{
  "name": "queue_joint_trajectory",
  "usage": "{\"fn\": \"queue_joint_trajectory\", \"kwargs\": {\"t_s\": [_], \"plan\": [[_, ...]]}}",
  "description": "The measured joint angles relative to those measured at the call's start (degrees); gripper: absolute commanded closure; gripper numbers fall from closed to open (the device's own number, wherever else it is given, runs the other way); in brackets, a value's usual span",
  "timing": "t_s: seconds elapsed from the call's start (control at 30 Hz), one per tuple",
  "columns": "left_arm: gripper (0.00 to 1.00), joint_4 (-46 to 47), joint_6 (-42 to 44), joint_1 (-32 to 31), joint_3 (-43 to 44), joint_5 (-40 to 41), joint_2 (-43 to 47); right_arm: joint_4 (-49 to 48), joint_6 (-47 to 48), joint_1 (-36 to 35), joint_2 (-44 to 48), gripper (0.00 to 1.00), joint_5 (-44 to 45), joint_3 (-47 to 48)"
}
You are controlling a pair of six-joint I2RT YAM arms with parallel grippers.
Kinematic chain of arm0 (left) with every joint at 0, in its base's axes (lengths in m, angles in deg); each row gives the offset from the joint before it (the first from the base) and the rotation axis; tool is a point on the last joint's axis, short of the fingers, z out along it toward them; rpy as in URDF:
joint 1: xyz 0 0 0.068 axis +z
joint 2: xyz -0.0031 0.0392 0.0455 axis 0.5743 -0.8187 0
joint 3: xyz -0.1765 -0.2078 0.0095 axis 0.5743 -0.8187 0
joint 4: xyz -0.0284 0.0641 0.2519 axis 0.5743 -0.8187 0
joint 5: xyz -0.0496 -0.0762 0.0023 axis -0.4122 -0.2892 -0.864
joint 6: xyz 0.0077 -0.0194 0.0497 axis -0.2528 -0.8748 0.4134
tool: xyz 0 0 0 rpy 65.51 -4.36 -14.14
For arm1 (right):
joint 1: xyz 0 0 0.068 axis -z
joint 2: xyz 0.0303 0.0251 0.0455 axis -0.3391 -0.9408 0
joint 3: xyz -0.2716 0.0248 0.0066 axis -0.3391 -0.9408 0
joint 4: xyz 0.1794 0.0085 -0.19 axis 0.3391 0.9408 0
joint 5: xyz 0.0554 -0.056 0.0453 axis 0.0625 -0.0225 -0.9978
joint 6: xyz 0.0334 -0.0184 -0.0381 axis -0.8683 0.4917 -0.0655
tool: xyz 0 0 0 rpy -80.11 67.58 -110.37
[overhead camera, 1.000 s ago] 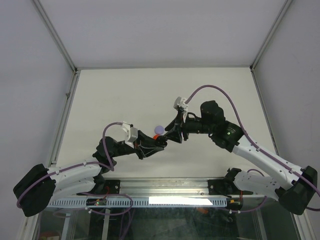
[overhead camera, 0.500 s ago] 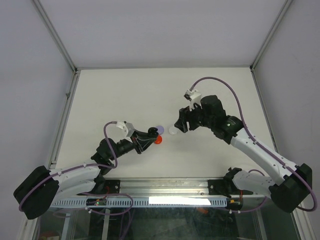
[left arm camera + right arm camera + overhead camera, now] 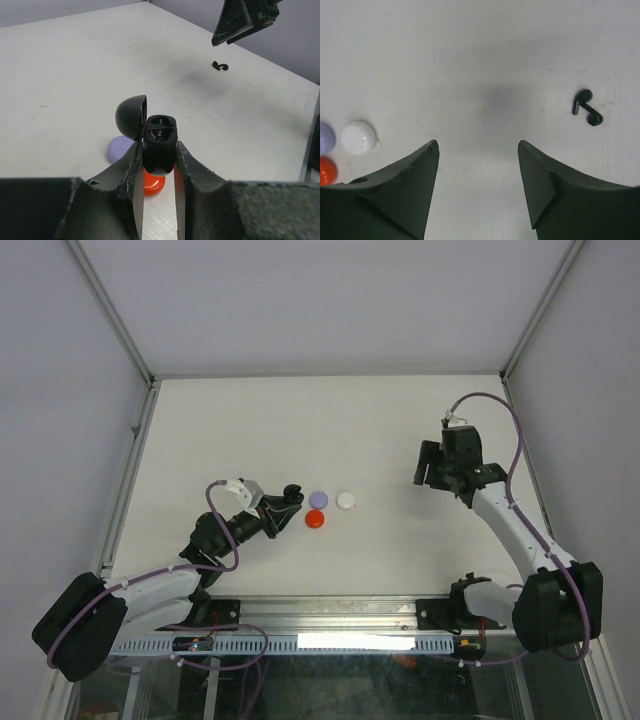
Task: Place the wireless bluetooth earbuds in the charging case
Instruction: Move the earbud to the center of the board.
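Two wrist views give detail that the overhead camera only hints at. The left wrist camera shows the left gripper [image 3: 159, 150] clenched on the glossy black oval charging case [image 3: 160, 142]. The case sits upright between the fingers with its domed lid [image 3: 131, 117] swung open to the left and two sockets facing up; whether they are filled I cannot tell. From above, the case is only a dark lump at the fingertips.

The right wrist camera shows the right gripper [image 3: 477, 145] with its fingers spread and nothing between them, hovering over the white table [image 3: 480, 45]. The two small black earbuds lie on the table ahead of it and off to its right, apart from both fingers. A round white disc [image 3: 358, 136], a lilac disc [image 3: 325, 138] and a red disc [image 3: 326, 171] lie near its left finger, well apart from the earbuds.
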Motion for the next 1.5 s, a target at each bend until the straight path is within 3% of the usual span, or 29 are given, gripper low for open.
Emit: {"fn": "queue_joint_trajectory", "kwargs": {"t_s": [0.23, 0.53, 0.7, 1.5], "plan": [[1.00, -0.9, 2.5, 0.2, -0.1, 0.0, -0.1, -1.0, -4.2, 11.1, -7.4, 0.40, 4.4, -0.7], [1.00, -1.3, 3.0, 0.2, -0.1, 0.0, 0.3, -3.0, -4.7, 17.9, -20.3, 0.52, 8.0, 1.0], [1.00, -1.8, 3.4, 0.2, -0.1, -0.1, 0.3, -4.3, -4.1, 19.5, -24.1, 0.60, 7.8, 3.2], [1.00, -2.5, 3.7, 0.2, -0.1, -1.4, -0.1, -2.6, -3.5, 21.0, -29.0, 0.64, 2.8, 6.0]]}}
